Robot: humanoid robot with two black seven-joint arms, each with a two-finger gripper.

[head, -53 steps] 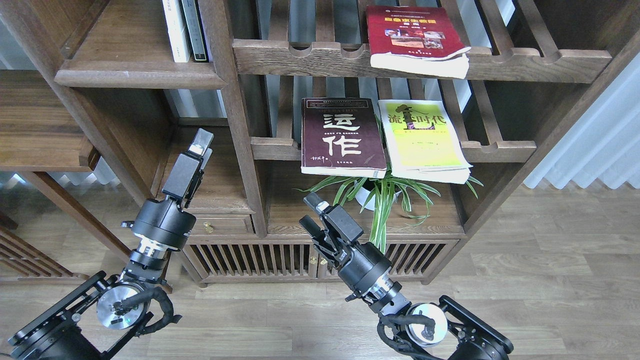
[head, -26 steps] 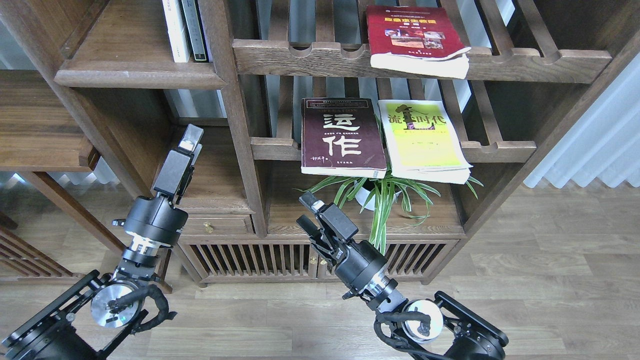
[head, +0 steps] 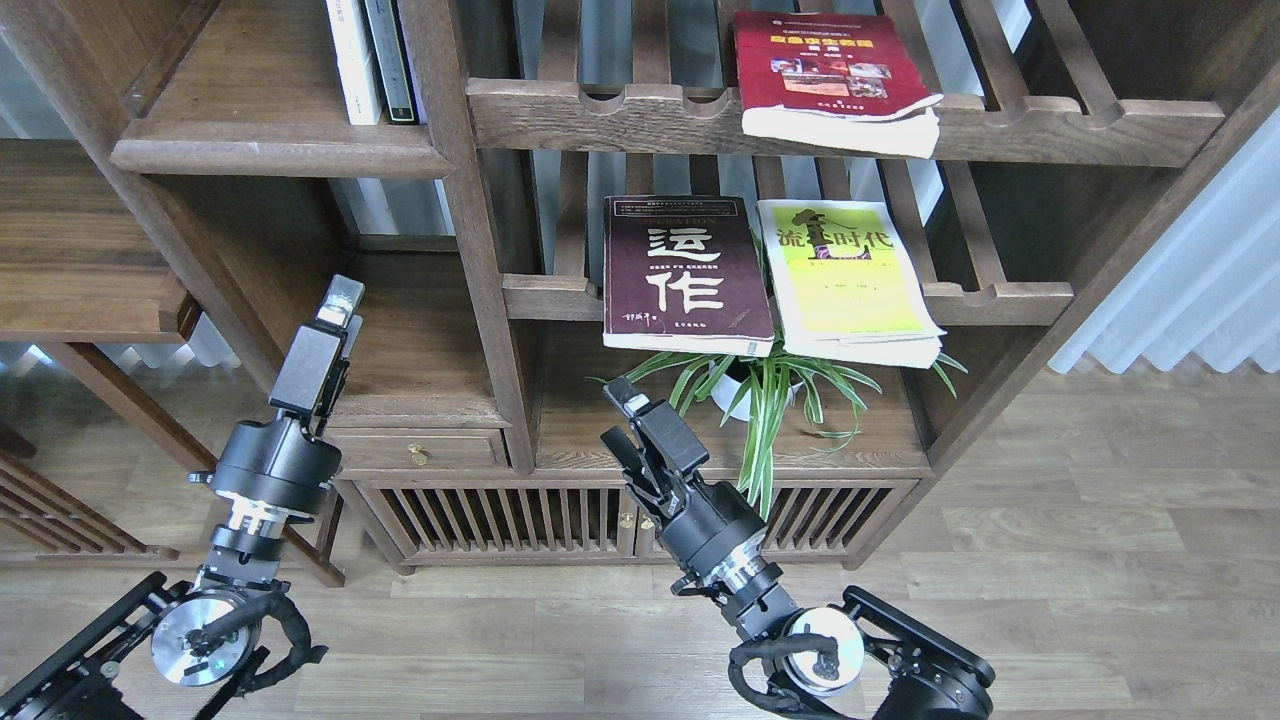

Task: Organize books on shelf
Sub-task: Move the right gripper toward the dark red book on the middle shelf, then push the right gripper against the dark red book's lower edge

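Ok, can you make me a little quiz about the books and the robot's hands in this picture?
1. True or false: the red book lies on a higher rack than the maroon book.
2. Which book lies right beside the maroon book? A) the yellow-green book B) the red book C) a blue book
3. Fill in: the plant stands just ____ the maroon and yellow-green books.

Hint: neither the left gripper nor the right gripper touches any book, and the solid shelf at upper left holds only a few upright books.

Key: 1 true; 2 A; 3 below.
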